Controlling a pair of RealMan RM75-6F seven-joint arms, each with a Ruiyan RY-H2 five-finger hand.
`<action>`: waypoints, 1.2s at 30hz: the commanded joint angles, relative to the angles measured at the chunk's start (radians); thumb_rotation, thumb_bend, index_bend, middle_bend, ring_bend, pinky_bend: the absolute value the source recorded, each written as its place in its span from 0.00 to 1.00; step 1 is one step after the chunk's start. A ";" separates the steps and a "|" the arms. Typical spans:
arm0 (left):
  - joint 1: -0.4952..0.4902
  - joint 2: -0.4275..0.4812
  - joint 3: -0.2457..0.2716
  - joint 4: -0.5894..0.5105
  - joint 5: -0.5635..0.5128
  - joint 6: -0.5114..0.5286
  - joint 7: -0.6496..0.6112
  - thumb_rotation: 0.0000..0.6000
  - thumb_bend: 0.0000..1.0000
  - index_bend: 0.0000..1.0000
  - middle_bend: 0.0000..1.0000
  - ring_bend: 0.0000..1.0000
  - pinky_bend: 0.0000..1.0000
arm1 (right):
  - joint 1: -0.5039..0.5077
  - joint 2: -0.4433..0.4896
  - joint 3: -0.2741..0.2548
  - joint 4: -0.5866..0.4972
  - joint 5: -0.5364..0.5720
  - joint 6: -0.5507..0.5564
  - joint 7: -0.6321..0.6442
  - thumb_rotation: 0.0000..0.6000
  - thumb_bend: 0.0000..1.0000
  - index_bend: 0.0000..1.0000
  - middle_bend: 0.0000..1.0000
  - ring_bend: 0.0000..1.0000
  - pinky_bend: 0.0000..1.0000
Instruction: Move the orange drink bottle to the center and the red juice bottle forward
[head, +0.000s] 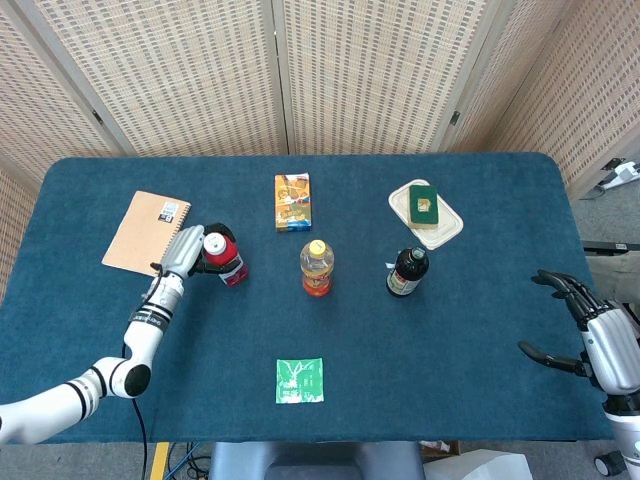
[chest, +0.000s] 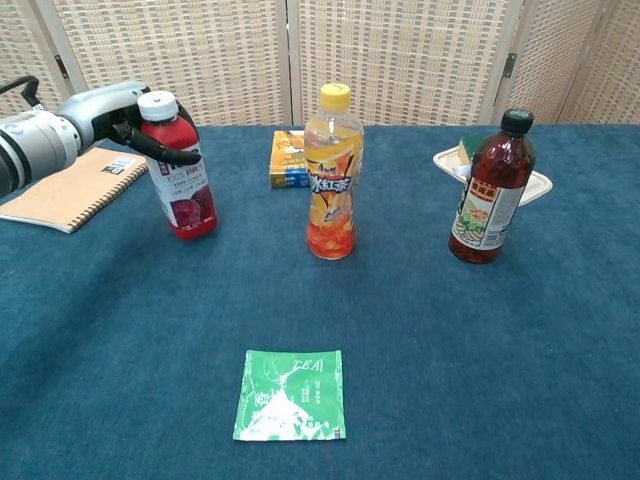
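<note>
Gripping the red juice bottle (chest: 181, 168) near its cap, tilted, with left hand (chest: 118, 115) at nine o'clock beside the spiral notebook (head: 146, 231). Standing centrally: orange drink bottle (chest: 333, 172). Resting open-fingered, holding nothing, at four o'clock: right hand (head: 592, 325).

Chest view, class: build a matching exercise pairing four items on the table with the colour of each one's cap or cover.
Items:
1. red juice bottle
2. orange drink bottle
3. dark tea bottle
4. tea sachet

Colours:
A. green
B. yellow cap
C. white cap
D. black cap

Pairs: 1-C, 2-B, 3-D, 4-A
</note>
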 joint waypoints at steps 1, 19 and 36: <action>0.000 -0.008 0.005 0.014 0.005 -0.001 -0.007 1.00 0.17 0.45 0.42 0.44 0.45 | -0.001 0.000 0.000 0.001 0.000 0.001 0.001 1.00 0.10 0.14 0.25 0.17 0.35; 0.010 -0.050 0.033 0.082 0.047 0.012 -0.035 1.00 0.17 0.42 0.42 0.42 0.45 | -0.003 -0.002 0.001 0.003 -0.002 0.004 0.004 1.00 0.10 0.14 0.25 0.17 0.35; 0.001 -0.006 0.013 0.001 -0.020 -0.028 0.042 1.00 0.17 0.00 0.08 0.27 0.45 | -0.004 -0.001 0.001 0.004 -0.006 0.008 0.009 1.00 0.10 0.14 0.25 0.17 0.35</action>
